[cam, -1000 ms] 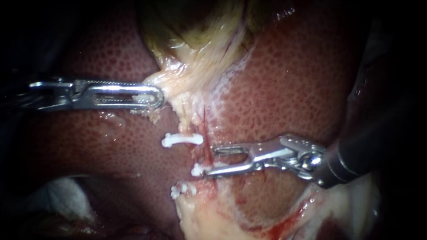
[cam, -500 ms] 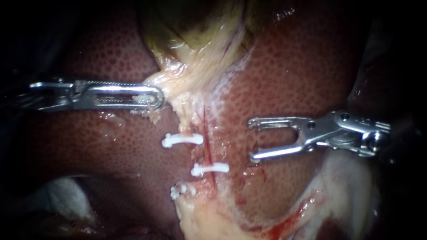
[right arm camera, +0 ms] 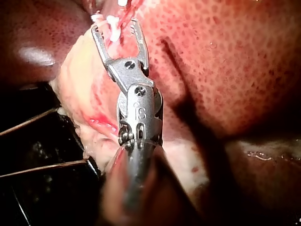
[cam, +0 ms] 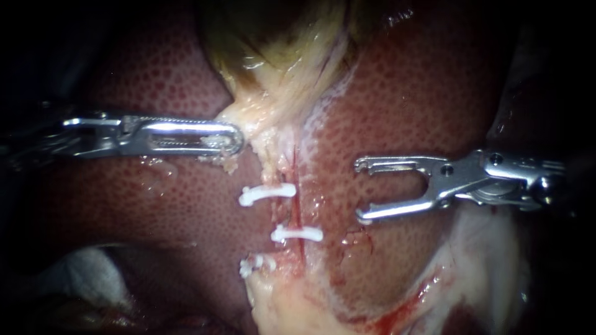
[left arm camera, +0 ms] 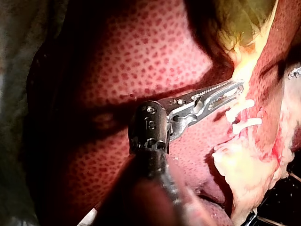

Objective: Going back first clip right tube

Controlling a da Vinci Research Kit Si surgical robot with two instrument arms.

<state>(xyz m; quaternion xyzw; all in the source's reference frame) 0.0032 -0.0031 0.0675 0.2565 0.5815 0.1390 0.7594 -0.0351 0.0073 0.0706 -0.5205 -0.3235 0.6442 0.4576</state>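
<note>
The clip (cam: pixel 297 234) is a short white bar, slightly bowed, with a knob at its left end. It lies crosswise on the tube (cam: pixel 297 214), a thin reddish strand running down a pale band on the liver (cam: pixel 403 105). It sits between an upper clip (cam: pixel 268 194) and a lower clip (cam: pixel 256 265), which looks bunched at the rim of fatty tissue.

Our right instrument (cam: pixel 361 191) is to the clip's right and clear of it, over the liver. Its jaws stand wide apart with nothing between them. Our left instrument (cam: pixel 233 139) has its jaws closed on the pale tissue (cam: pixel 261 124) at the foot of the gallbladder (cam: pixel 279 49).

Both shafts fade into darkness at the edges of the endoscope view. The clip's underside is hidden, so we cannot tell how fully it closes round the tube, nor can we make out a second tube beside it. In the right wrist view only white clip ends show ahead of the open jaws. A white patch (cam: pixel 81 273) at lower left is too dim to name.

The liver is dark red, finely mottled and wet, and the gallbladder is yellow-green and glistening. The jaws are bright steel. The left pair is long, slotted and toothed, and the right pair is a thin fork with small hooked tips.
</note>
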